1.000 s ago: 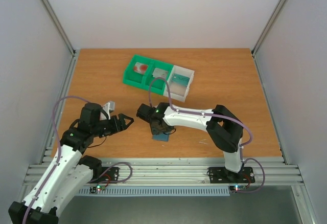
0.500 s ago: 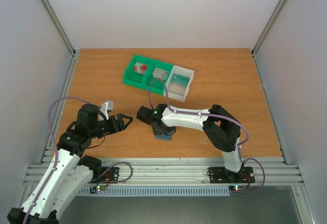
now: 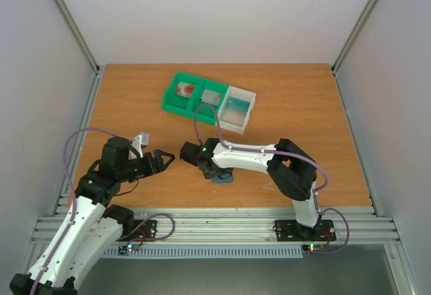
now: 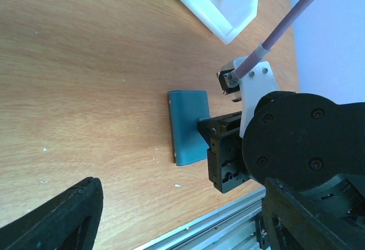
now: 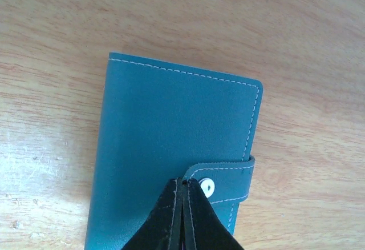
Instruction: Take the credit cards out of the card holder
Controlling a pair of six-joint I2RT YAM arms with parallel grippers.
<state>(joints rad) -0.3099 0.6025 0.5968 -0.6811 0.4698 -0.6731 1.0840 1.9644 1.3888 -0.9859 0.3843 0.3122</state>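
The card holder (image 3: 224, 178) is a teal-blue wallet lying closed on the table, its strap snapped by a white stud (image 5: 208, 186). It also shows in the left wrist view (image 4: 188, 125) and fills the right wrist view (image 5: 171, 130). My right gripper (image 3: 214, 170) is shut, its tips (image 5: 183, 182) resting on the holder's cover at the end of the strap. My left gripper (image 3: 166, 159) is open and empty, a short way left of the holder. Cards lie in the bin: a white-and-red one (image 3: 183, 91), a grey one (image 3: 212, 96) and a teal one (image 3: 236, 110).
The green-and-white bin (image 3: 176, 79) with three compartments stands at the back middle of the table; its white end shows in the left wrist view (image 4: 236, 10). The table's metal front rail (image 3: 215, 224) runs just near the holder.
My right gripper has shifted slightly and the holder has slid a little to the right under it. My left arm has barely moved.
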